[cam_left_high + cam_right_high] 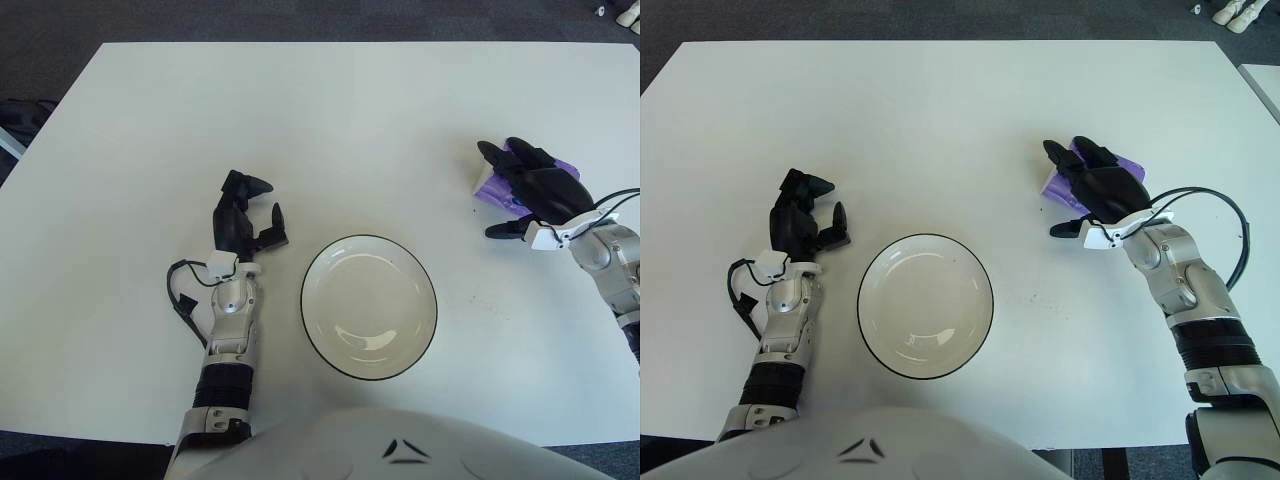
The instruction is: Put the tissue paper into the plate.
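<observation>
The tissue paper (490, 187) is a small purple pack lying on the white table at the right. My right hand (508, 196) sits on top of it. Its black fingers (1072, 152) drape over the pack's far side, and most of the pack is hidden under the palm. The thumb (1066, 230) sticks out on the near side, with a strip of bare table between it and the pack. The plate (304, 300), white with a dark rim and empty, stands near the table's front centre, well left of the pack. My left hand (248, 215) shows just left of the plate, holding nothing.
The white table (330, 120) stretches wide behind the plate. Dark carpet surrounds it. A black cable (180, 295) loops beside my left wrist, and another cable (1230, 230) arcs by my right forearm.
</observation>
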Controlling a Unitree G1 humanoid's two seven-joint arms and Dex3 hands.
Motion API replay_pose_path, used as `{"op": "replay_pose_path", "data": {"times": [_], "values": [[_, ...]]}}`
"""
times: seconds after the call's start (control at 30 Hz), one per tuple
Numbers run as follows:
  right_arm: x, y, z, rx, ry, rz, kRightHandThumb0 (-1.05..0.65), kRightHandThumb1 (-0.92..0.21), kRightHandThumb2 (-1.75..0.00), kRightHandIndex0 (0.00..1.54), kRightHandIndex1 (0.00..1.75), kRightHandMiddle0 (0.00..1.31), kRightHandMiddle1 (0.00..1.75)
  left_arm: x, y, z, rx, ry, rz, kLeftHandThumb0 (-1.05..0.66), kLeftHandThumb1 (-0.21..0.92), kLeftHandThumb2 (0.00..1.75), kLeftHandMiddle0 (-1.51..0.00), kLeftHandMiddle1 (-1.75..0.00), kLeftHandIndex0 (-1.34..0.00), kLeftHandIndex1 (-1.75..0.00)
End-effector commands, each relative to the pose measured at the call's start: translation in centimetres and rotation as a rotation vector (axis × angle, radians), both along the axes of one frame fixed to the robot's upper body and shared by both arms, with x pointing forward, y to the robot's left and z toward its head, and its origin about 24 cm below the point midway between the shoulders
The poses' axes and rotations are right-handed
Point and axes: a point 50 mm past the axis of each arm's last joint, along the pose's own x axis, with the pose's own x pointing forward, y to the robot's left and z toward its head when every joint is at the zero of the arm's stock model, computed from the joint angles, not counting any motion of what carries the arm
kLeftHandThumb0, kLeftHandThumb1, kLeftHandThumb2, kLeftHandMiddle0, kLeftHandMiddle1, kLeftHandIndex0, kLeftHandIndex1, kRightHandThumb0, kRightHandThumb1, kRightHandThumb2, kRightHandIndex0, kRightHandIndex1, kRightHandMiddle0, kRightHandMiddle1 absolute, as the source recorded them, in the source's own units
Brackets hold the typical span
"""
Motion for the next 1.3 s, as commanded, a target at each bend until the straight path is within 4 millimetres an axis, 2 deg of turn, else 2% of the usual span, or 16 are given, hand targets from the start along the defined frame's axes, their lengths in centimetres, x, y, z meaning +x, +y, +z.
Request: {"op": "replay_pose_path", "data": {"times": [0.0, 0.6, 1.13, 1.27], "values": [[-0.3, -0.4, 0.3, -0.019, -0.008, -0.016, -1.01, -0.46, -0.62, 0.00, 0.00, 0.00, 0.00, -2.9, 0.7, -5.3, -0.015, 0.260, 0.029, -0.01, 0.25, 1.37, -0.66, -1.63, -0.49, -1.75], [-0.5, -0.6, 1.7, -0.036, -0.050, -0.031, -1.01, -0.39, -0.67, 0.00, 0.00, 0.00, 0.00, -2.9, 0.6, -5.3, -0.014, 0.260, 0.025, -0.01, 0.25, 1.37, -0.66, -1.64, -0.48, -1.75], [-0.5, -0.9, 2.6, -0.020, -0.083, -0.024, -1.05, -0.45, -0.65, 0.00, 0.00, 0.00, 0.00, -2.9, 0.6, -5.2, -0.019, 0.245, 0.014, -0.01, 0.27, 1.34, -0.65, -1.62, -0.48, -1.75], [-0.5, -1.6, 2.9, 0.015, -0.048, -0.041, -1.05, -0.48, -0.63, 0.00, 0.00, 0.00, 0.00, -2.9, 0.7, -5.3, -0.021, 0.251, 0.019, -0.01, 0.27, 1.33, -0.65, -1.60, -0.48, -1.75]]}}
